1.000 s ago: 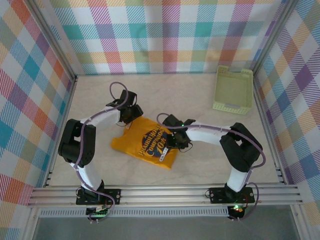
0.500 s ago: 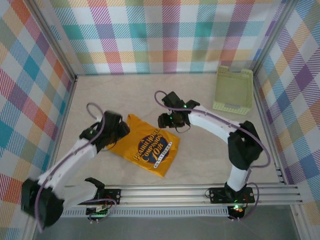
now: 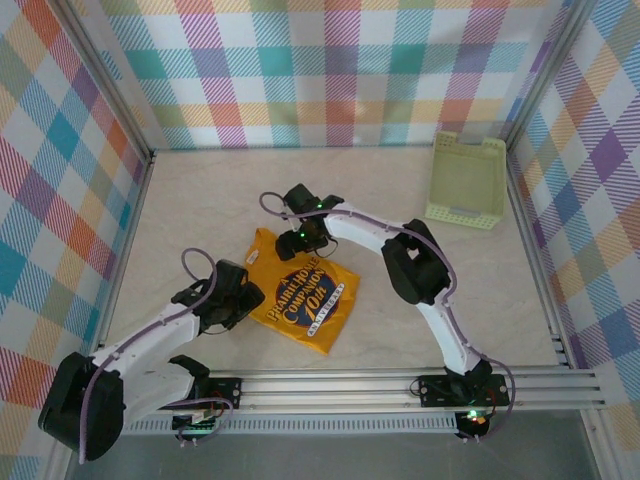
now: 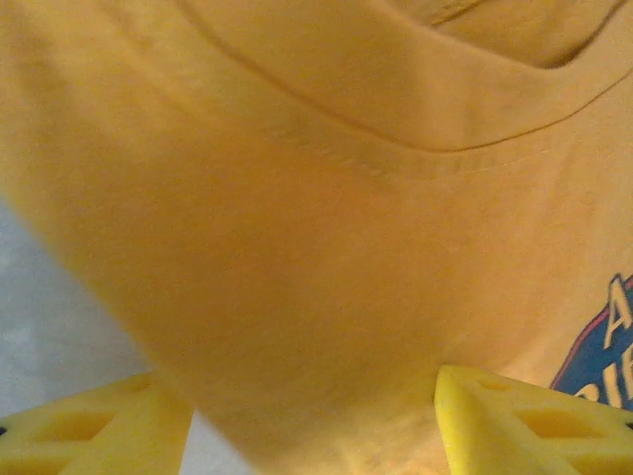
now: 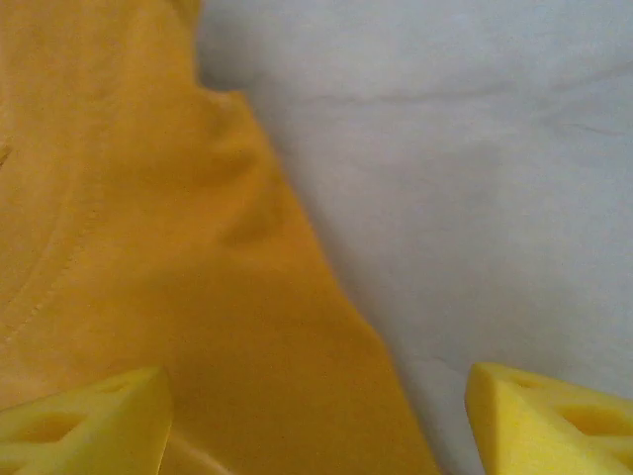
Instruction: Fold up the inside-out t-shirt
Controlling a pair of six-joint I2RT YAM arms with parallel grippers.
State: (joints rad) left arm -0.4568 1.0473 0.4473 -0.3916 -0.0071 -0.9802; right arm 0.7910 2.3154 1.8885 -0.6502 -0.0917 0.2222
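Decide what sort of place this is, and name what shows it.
Probably a robot test cell: pastel checked fabric walls, two white-and-black robot arms bolted to a metal rail, a mustard-yellow cotton t-shirt on a pale tabletop.

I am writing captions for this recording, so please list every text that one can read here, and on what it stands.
"PRAIRIE HOME COMPANION": yellow letters on the navy oval print of the yellow t-shirt, top view.
"10th": same print, under those words.
Small banner line under "10th": "ANNIVERSARY".
Left wrist view: cut-off letters at the frame's edge, first "A"; no whole word readable.
Pale green basket: no text visible.
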